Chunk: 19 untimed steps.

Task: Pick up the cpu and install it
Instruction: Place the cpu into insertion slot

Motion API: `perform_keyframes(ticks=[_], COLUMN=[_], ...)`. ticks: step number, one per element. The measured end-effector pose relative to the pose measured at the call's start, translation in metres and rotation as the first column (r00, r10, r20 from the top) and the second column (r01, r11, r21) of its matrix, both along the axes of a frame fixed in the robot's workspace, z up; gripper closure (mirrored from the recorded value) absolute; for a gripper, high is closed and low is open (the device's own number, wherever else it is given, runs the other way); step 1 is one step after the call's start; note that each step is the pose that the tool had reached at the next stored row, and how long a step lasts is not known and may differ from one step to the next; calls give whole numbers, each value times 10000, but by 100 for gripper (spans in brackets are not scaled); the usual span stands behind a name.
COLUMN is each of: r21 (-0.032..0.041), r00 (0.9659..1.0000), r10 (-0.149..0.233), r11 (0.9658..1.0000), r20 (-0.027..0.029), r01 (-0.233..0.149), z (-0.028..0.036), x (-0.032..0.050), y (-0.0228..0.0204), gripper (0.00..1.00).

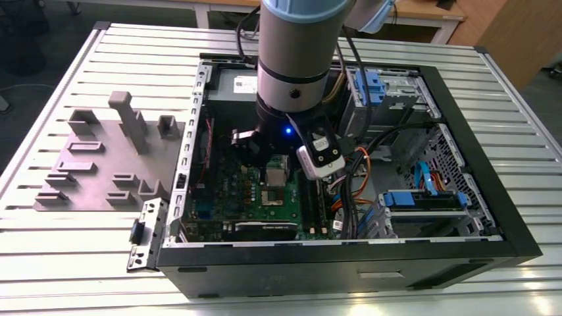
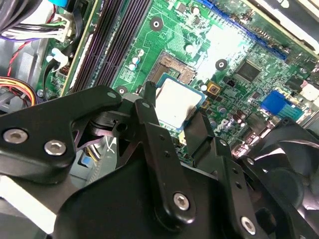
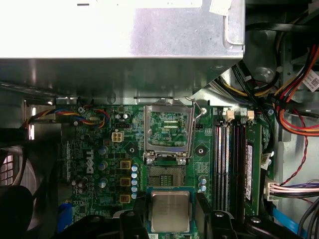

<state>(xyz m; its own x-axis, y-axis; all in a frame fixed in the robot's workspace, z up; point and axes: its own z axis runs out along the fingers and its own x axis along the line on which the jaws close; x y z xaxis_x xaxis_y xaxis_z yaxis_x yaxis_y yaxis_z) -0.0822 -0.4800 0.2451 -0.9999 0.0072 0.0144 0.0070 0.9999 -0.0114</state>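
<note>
cpu [image 3: 170, 210]: flat square chip, dull silver-grey top, paler rim, just beside the open socket [image 3: 166, 174].
end effector [image 2: 175, 112]: clenched on the cpu's edges.

The small flat square metal cpu [image 3: 170, 210] was dull silver-grey with a paler rim, the flat circuit motherboard [image 3: 75, 149] bright green speckled with yellow and silver parts, the angular metal gripper [image 2: 174, 102] black, and the slatted metal table [image 1: 70, 250] striped pale grey.

Workshop: slatted bench [image 1: 52, 257], open computer case [image 1: 351, 262]
</note>
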Motion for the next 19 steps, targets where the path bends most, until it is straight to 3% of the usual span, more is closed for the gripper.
perform_keyframes(ticks=[8, 19], r21=[-1, 0], r00=[10000, 10000], r10=[0, 0], r11=[10000, 10000], r20=[0, 0], r01=[0, 0], z=[-48, -58], x=[6, 9], y=[0, 0], gripper=[53, 53])
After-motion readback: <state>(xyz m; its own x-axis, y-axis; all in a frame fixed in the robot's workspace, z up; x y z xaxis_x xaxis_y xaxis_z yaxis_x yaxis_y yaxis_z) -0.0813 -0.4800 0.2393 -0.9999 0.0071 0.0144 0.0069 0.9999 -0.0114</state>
